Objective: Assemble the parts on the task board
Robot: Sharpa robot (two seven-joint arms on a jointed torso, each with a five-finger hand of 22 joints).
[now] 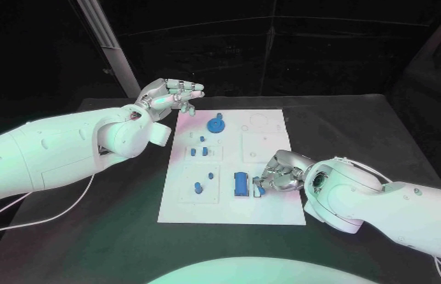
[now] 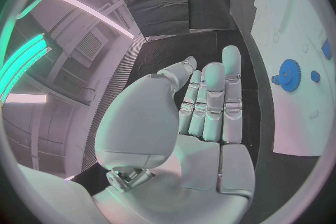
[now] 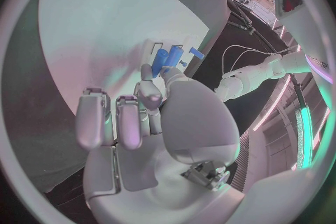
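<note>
While the left hand (image 1: 171, 95) hovers empty, fingers close together, past the task board's (image 1: 276, 207) far corner on the black worktop (image 1: 349, 125), the right hand (image 1: 280, 172) touches a blue part (image 1: 258, 188) on it. From the left wrist, a blue gear (image 2: 289, 73) lies on the board. From the right wrist, fingertips (image 3: 147, 71) meet blue parts (image 3: 168, 59); whether they grip is unclear.

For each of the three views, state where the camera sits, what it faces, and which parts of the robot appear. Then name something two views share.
Head view: on the robot's head, looking down at the task board; both arms show.
Left wrist view: behind the left hand, held flat beside the board, holding nothing.
Right wrist view: behind the right hand, fingers at blue parts.
Shared: head and left wrist views show the blue gear.
</note>
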